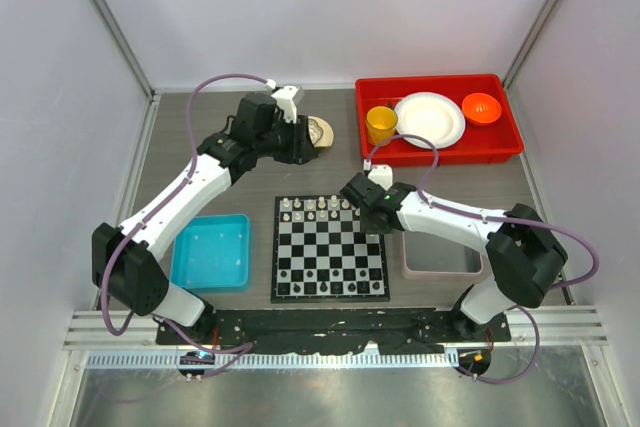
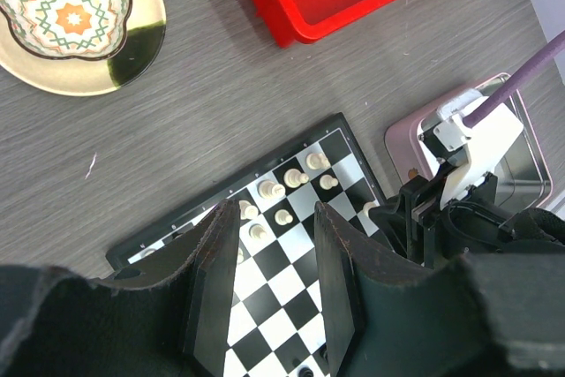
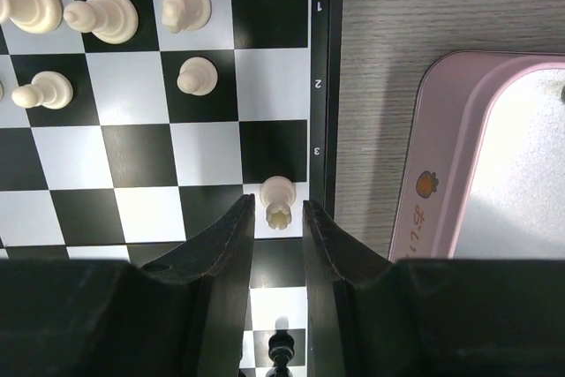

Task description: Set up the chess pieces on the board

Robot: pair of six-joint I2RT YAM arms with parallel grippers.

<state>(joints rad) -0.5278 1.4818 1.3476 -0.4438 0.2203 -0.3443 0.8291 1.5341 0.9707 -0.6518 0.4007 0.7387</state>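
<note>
Right wrist view: the board (image 3: pixel 274 86) edge reads 1, 2, 3.

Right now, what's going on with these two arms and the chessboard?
Two robot arms are setting up a chess set. The right tool has its jaws close on either side of a cream piece at the right edge of the board; whether it grips the piece yet is unclear. The left tool hangs open and empty near the board's far side, where several other cream pieces stand in the far rows.
</note>
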